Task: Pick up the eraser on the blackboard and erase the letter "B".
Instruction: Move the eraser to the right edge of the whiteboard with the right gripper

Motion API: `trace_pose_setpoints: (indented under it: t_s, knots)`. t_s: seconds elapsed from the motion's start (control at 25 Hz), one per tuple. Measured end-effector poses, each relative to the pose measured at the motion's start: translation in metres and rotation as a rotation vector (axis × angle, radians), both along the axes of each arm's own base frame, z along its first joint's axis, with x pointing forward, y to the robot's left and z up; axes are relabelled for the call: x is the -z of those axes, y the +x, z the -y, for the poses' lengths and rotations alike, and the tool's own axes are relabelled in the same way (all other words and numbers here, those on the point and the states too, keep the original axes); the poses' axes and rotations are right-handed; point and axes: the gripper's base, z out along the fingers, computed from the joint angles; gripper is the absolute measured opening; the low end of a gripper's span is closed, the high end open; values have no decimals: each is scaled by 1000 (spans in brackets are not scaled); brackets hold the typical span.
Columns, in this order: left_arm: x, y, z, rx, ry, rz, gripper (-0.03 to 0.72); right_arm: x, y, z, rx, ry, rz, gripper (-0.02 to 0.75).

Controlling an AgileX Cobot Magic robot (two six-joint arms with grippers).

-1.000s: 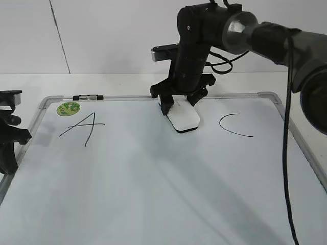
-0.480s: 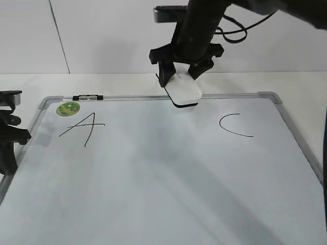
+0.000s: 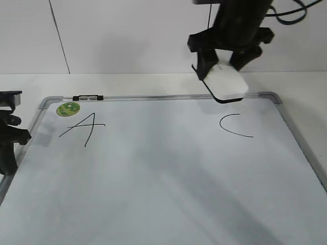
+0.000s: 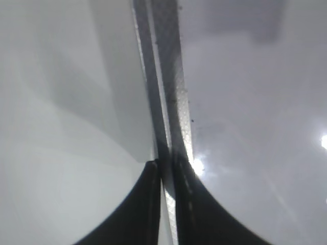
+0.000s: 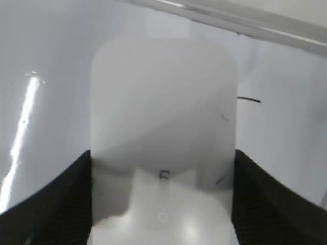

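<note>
My right gripper (image 3: 220, 66) is shut on the white eraser (image 3: 228, 82) and holds it in the air above the far edge of the blackboard (image 3: 168, 96), just above the "C" (image 3: 233, 126). In the right wrist view the eraser (image 5: 163, 127) fills the space between the jaws (image 5: 162, 204). The board shows the "A" (image 3: 83, 126) and the "C"; no letter "B" is visible between them. My left gripper (image 3: 7, 133) rests at the board's left edge; its jaws (image 4: 164, 171) are shut over the frame (image 4: 168, 76).
A round green sticker (image 3: 68, 108) sits at the board's far left corner, with a small black clip (image 3: 88, 97) on the frame beside it. A white table (image 3: 127, 81) and a white wall lie behind the board.
My right gripper lifted the eraser off the board's middle and carried it up and to the right, above the "C". The left arm has not moved.
</note>
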Motion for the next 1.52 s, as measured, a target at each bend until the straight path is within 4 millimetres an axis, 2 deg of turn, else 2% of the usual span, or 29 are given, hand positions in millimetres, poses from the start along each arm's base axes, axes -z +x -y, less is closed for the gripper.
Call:
trace_pose_setpoints:
  t_s: [0.04, 0.12, 0.28, 0.48, 0.6, 0.76, 0.88, 1.2, 1.36, 1.52]
  knots:
    - [0, 0, 0, 0, 0, 0, 29, 2, -1, 3, 6, -3, -9, 559]
    - [0, 0, 0, 0, 0, -2, 28, 3, -14, 27, 56, -18, -44, 559]
    - [0, 0, 0, 0, 0, -2, 29, 9, -37, 57, 113, -43, -100, 559]
    - [0, 0, 0, -3, -4, -2, 28, 28, -59, 74, 149, -107, -166, 559]
    - [0, 0, 1, -4, -6, -2, 28, 45, -63, 78, 165, -145, -170, 559]
    - [0, 0, 1, -6, -8, -2, 28, 61, -63, 85, 185, -198, -124, 559]
    - [0, 0, 1, -7, -9, -2, 28, 63, -60, 90, 212, -200, -101, 559]
    - [0, 0, 1, -8, -11, -2, 28, 82, -46, 121, 302, -179, -134, 559]
    - [0, 0, 1, -8, -11, -2, 28, 90, -40, 118, 261, -127, -127, 559]
    - [0, 0, 1, -10, -12, 0, 28, 112, -34, 117, 237, -135, -178, 559]
